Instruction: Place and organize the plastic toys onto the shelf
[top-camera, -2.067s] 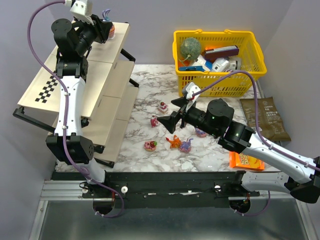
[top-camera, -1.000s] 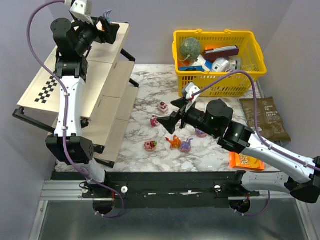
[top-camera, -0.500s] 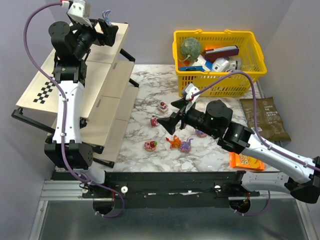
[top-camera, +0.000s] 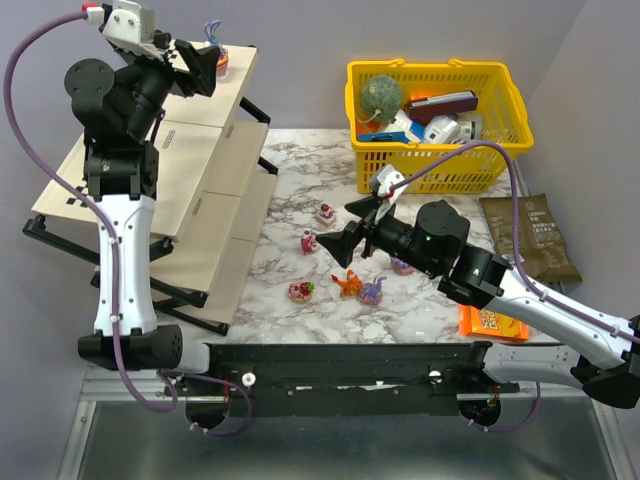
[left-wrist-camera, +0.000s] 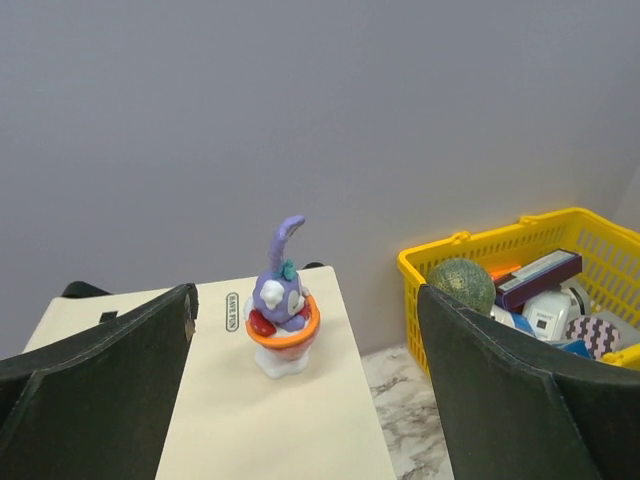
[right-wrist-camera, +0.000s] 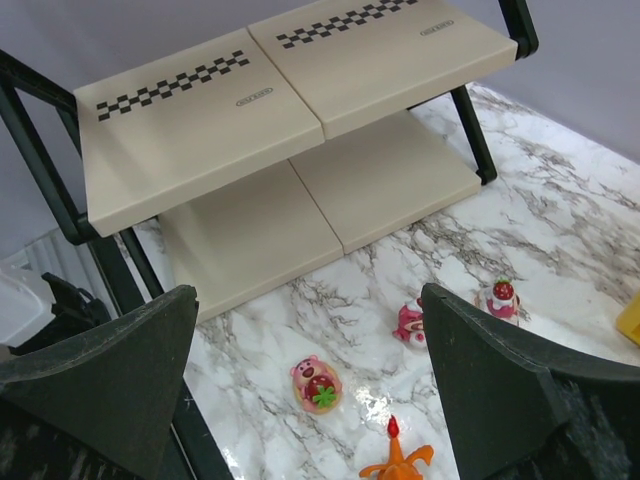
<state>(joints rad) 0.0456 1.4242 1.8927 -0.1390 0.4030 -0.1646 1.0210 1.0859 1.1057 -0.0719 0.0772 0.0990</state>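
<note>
A purple rabbit toy in an orange cup (left-wrist-camera: 281, 318) stands upright on the top tier of the beige shelf (left-wrist-camera: 290, 440), near its back right corner (top-camera: 221, 61). My left gripper (left-wrist-camera: 304, 295) hangs open a little in front of that toy, not touching it (top-camera: 200, 66). More plastic toys lie on the marble: a strawberry-topped one (top-camera: 326, 213), a pink bear (top-camera: 309, 241), a bear on a doughnut (right-wrist-camera: 318, 381), an orange figure (top-camera: 348, 284) and a purple one (top-camera: 372, 292). My right gripper (top-camera: 350, 225) hovers open above them, holding nothing (right-wrist-camera: 308, 295).
A yellow basket (top-camera: 430, 68) with a green ball and boxes stands at the back right. An orange snack packet (top-camera: 488, 322) and a dark packet (top-camera: 532, 238) lie at the right. The shelf (top-camera: 195, 190) fills the left side, its black frame near the table edge.
The left arm has drawn back to the left and upward, away from the rabbit toy, which stays on the top tier. The right arm has not moved.
</note>
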